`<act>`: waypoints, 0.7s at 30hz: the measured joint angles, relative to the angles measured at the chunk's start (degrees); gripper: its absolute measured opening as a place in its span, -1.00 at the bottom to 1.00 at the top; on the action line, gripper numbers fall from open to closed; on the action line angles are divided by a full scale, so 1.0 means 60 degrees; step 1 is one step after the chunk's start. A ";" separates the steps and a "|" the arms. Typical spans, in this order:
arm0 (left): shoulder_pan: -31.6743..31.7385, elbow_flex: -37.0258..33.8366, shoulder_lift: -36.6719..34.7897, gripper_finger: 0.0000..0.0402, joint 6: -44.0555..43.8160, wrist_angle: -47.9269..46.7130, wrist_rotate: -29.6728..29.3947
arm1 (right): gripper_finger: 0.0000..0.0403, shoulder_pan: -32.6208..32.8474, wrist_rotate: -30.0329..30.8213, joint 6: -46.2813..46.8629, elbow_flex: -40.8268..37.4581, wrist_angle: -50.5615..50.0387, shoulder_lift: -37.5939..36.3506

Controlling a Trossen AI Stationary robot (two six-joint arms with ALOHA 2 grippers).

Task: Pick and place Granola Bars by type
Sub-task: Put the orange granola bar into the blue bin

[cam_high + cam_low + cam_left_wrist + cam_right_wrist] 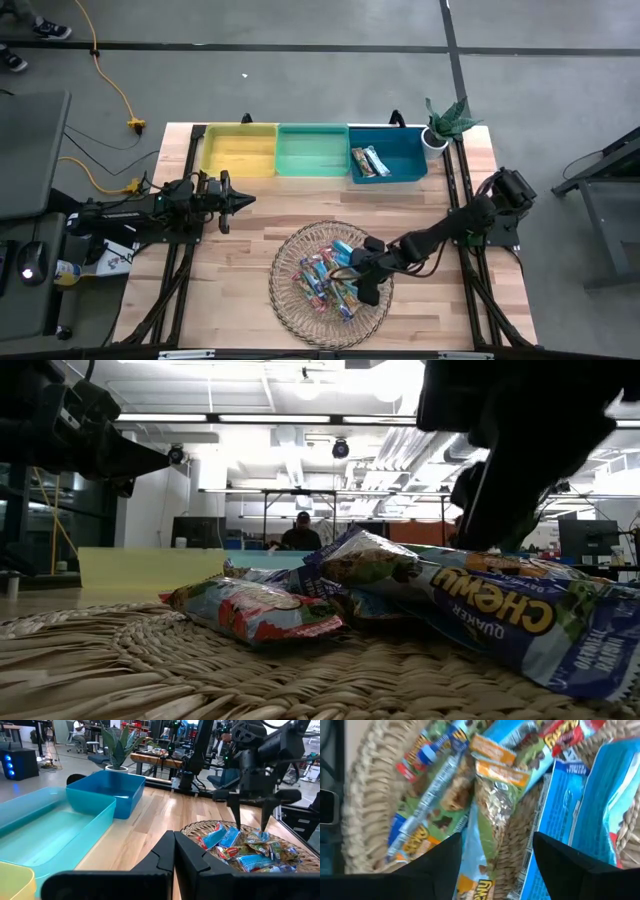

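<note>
Picking step under way: right gripper [362,283] hangs over the woven basket [290,310], fingers spread, nothing pinched, straddling a tan-orange bar [495,805] in the granola bar pile [328,278]. Next move likely calls for dropping lower and closing on one wrapper alone. Left gripper [240,200] waits near the yellow bin [238,150], fingers pressed together. Blue bin [388,160] already holds bars. Readable: "CHEWY", "QUAKER" [505,605].

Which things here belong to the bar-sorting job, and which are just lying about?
Job:
- granola bars piled in the basket
- bars already in the blue bin
- green bin and yellow bin, no bars visible
- right end effector, open over the pile
- left end effector, shut, waiting near the yellow bin

Lying about:
- potted plant
- yellow cable on the floor
</note>
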 joint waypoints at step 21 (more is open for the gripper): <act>0.0000 0.0000 0.0002 -1.00 -0.0001 -0.0001 0.0001 | 0.10 0.0004 -0.0185 0.0479 0.0000 0.0959 0.0856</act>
